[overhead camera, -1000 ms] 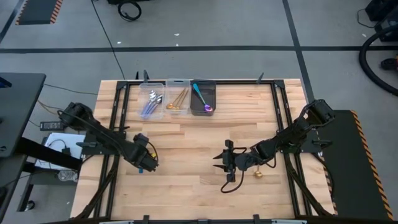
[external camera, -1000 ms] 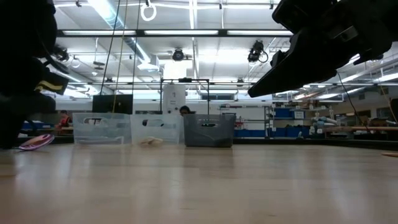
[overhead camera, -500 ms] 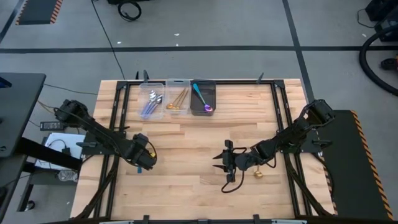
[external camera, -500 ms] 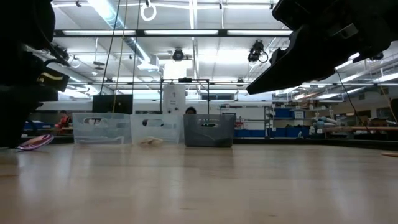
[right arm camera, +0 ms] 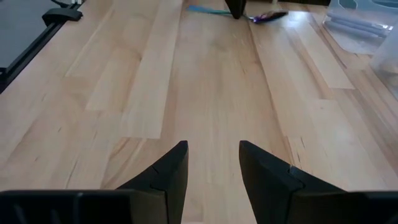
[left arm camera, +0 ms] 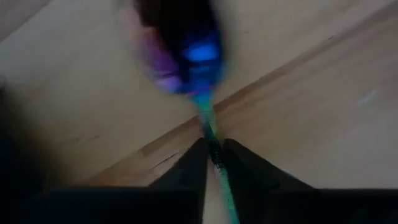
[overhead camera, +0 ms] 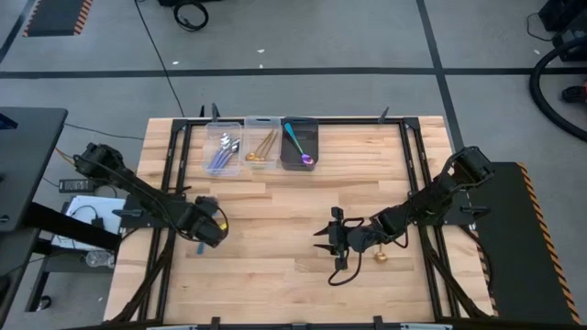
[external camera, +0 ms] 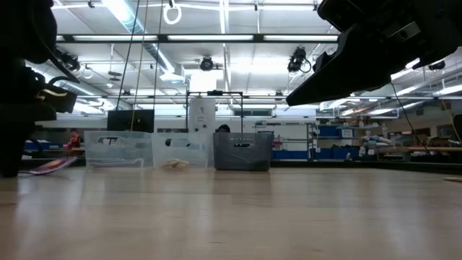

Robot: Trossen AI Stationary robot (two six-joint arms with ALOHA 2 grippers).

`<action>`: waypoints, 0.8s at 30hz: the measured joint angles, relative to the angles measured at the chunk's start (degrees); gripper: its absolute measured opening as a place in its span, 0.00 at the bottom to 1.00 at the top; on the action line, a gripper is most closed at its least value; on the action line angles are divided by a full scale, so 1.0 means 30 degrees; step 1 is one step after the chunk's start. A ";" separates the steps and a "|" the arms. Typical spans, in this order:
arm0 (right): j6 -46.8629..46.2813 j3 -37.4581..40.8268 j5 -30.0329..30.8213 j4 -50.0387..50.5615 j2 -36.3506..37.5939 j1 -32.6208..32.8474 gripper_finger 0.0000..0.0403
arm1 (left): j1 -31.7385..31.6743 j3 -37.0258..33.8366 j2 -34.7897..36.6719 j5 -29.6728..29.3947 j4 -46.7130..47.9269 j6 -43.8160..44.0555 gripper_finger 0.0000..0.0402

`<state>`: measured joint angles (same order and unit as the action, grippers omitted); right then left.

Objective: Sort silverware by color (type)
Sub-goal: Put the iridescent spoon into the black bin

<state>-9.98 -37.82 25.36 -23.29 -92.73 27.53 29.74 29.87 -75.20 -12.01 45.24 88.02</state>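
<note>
Wooden planks make up the surface [overhead camera: 293, 197], the biggest thing in sight, with a dark arm at each side. At its far edge three bins stand side by side, one per colour: a clear bin [overhead camera: 224, 147] holding the lilac-handled spoons [overhead camera: 223, 153], a second clear bin [overhead camera: 261, 143] with gold spoons [overhead camera: 263, 148], and a dark bin [overhead camera: 300, 143] with one teal-and-purple spoon [overhead camera: 297, 145]. Most of the sorting looks done, judging by how little lies outside them.

On the left side of the surface, the left gripper [overhead camera: 204, 229] has its jaws clenched on the teal handle of a loose spoon [left arm camera: 198, 81]. In the left wrist view the handle runs up between the two fingers [left arm camera: 242, 165] and the purple bowl hangs out ahead over bare wood. Gripping the thin handle partway along likely leaves the bowl free to tip into the dark bin, where its match already lies. In the low view the spoon looks just off the wood, tilted.

Near the middle right, the right gripper [overhead camera: 332, 241] waits low over the wood, jaws released and holding nothing, pointed toward the left arm.

Smallest, a gold piece [overhead camera: 380, 256] lies just beside the right arm; whether it is a spoon I cannot tell.
</note>
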 joint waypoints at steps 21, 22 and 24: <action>-0.0064 0.0000 0.0608 -0.0058 0.0000 -0.0039 0.38 | 0.0000 0.1489 -0.0044 -0.3405 -0.2480 -0.4096 0.03; -0.0073 0.0000 0.0657 -0.0064 0.0000 -0.0069 0.38 | 0.0000 0.1508 -0.0044 -0.3587 -0.2604 -0.4396 0.03; -0.0100 0.0000 0.0663 -0.0065 0.0000 -0.0123 0.38 | -0.0023 0.1504 -0.0044 -0.3912 -0.3134 -0.4954 0.03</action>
<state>-10.28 -37.82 27.35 -23.48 -92.73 27.16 29.67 34.38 -75.33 -23.75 35.83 73.16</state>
